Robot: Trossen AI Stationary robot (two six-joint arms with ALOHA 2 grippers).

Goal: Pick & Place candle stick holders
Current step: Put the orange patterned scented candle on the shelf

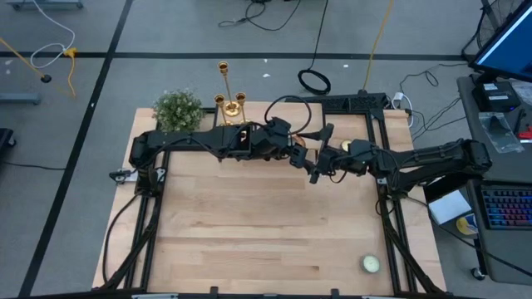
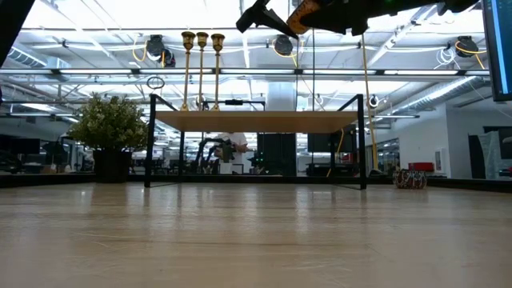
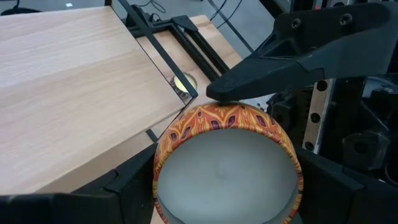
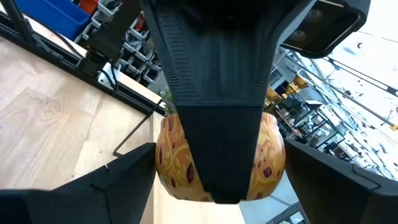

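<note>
Three gold candlesticks (image 1: pixel 232 104) stand on their round bases at the table's far edge, right of the plant; they also show in the low view (image 2: pixel 202 68). No gripper touches them. Both grippers meet above the table's middle on a round orange patterned candle tin (image 3: pixel 227 168), lifted high off the table (image 2: pixel 302 14). My left gripper (image 1: pixel 299 154) comes from the left and my right gripper (image 1: pixel 322 161) from the right. Each is shut on the tin. My left gripper (image 3: pixel 229 183) pinches the tin's round wall (image 3: pixel 163 155) between its two fingers, one on each side. The tin's open top with pale wax faces its camera. The tin is clear of the table. My right gripper (image 4: pixel 221 168) has the tin's wall (image 4: pixel 169 155) between its two fingers, crosswise to the left gripper's hold. One of its fingers (image 3: pixel 292 56) lies on the tin's rim (image 3: pixel 231 107). A left finger covers the tin's middle in the right wrist view.
A small bushy plant (image 1: pixel 177 110) stands at the far left corner. A short pale candle (image 1: pixel 370 264) lies near the near right corner and another shows in the left wrist view (image 3: pixel 183 81). The table's wide middle and near left are bare wood (image 1: pixel 241 224).
</note>
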